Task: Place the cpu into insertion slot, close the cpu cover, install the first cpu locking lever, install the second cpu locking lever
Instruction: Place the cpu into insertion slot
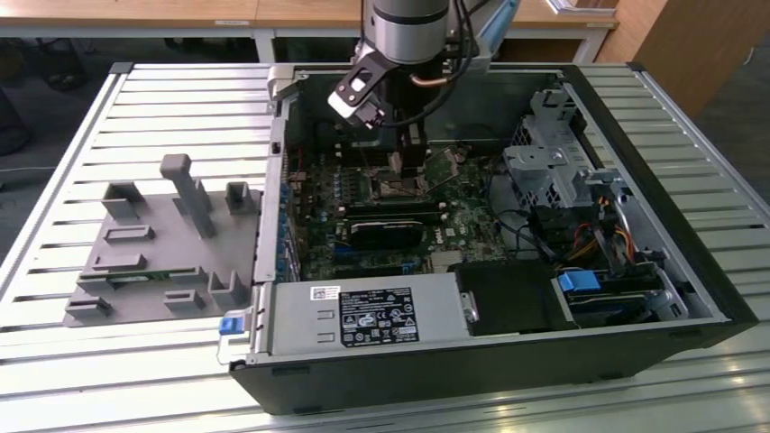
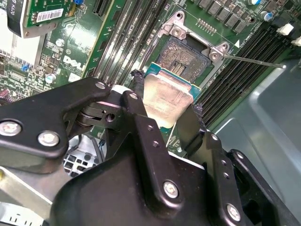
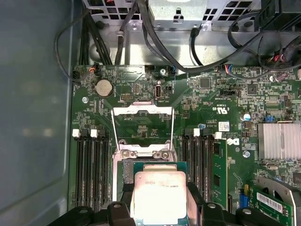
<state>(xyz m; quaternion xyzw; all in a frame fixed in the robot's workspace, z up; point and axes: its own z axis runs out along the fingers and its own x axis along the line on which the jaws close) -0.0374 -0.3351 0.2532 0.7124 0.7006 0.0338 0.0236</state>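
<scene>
Second wrist view: my claw [image 2: 167, 92] is clamped on two opposite edges of the cpu [image 2: 164, 104], a small square chip with a dull silver-grey lid on a green base, held just over the insertion slot [image 2: 186, 55] and not seated in it. The slot's dark centre lies bare inside its silver rim, and in the first wrist view the cpu cover [image 3: 142, 108] stands swung open. All of it sits within the open computer case [image 1: 673, 216] on the slatted worktop [image 1: 72, 135].

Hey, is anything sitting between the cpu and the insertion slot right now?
Nothing visible does. The cpu, held in the jaws, hangs close to the open insertion slot. The cpu cover is swung up off it, and a thin locking lever sticks out to the side.
</scene>
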